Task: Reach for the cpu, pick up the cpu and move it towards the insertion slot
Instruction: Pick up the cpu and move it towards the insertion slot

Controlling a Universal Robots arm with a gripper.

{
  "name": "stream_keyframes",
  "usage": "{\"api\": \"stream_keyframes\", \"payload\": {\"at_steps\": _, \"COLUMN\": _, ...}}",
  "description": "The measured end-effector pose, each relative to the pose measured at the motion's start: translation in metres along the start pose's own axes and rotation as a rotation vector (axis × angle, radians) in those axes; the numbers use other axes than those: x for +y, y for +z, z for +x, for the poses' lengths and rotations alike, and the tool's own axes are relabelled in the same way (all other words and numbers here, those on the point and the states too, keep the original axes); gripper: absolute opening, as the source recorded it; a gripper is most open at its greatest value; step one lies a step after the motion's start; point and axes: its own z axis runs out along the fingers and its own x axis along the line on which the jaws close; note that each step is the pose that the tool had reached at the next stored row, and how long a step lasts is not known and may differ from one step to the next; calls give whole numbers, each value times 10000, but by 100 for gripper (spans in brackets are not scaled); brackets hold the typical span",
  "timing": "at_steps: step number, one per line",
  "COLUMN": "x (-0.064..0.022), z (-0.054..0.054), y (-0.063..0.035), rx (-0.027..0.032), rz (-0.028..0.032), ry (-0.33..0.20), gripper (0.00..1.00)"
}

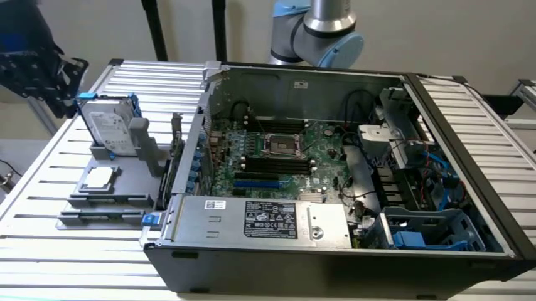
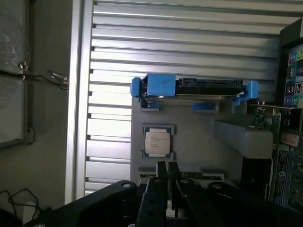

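the pincer (image 2: 167, 166), clenched and empty, hangs near the cpu (image 2: 157, 143) on its grey holder (image 2: 194, 137).

Exterior view: you get soft, even room light; the table (image 1: 50, 188) slats shine pale grey, the case (image 1: 335, 263) holds shade along its near wall and in the bays at the exterior view's right, and the silver power supply (image 1: 260, 216) shows a mild sheen. Wrist view: you look into dimmer, bluish light, where the slats carry bright glare bands, the cpu (image 2: 158, 143) lid gleams, and the gripper (image 2: 167, 166) lies in near-black shadow.
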Motion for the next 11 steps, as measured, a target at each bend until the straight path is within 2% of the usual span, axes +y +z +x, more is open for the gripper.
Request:
{"api": "stream_keyframes", "payload": {"at_steps": 2, "x": -1, "z": -4, "y": 11, "rx": 28, "rz": 0, "ry": 0, "gripper": 30}}
{"api": "stream_keyframes", "payload": {"at_steps": 3, "x": -2, "z": -5, "y": 23, "rx": 39, "rz": -2, "ry": 1, "gripper": 30}}
{"api": "stream_keyframes", "payload": {"at_steps": 6, "x": -6, "z": -7, "y": 62, "rx": 66, "rz": -3, "ry": 3, "gripper": 47}}
{"api": "stream_keyframes", "payload": {"at_steps": 9, "x": -14, "z": -10, "y": 116, "rx": 79, "rz": -4, "ry": 3, "gripper": 53}}
{"api": "stream_keyframes", "payload": {"at_steps": 11, "x": -19, "z": -12, "y": 151, "rx": 81, "rz": -4, "ry": 3, "gripper": 65}}
